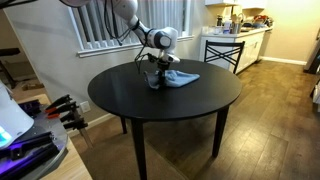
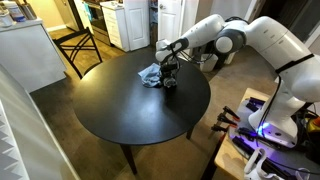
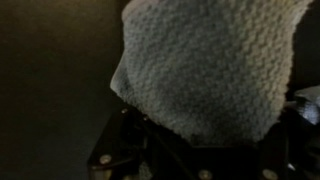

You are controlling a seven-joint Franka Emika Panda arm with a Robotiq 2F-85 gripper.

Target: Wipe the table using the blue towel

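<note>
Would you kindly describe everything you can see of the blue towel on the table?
The blue towel is a pale blue cloth, with a knitted, waffle-like weave in the wrist view. It lies crumpled in a loose heap on the round dark table. The gripper is down at one end of it, touching it; whether the jaws clamp it is unclear.

We look down on the round table (image 1: 160,105) in both exterior views, at mid-distance and from different sides. Our wrist view sits close, with the towel (image 3: 210,60) filling twelve to three o'clock.
</note>
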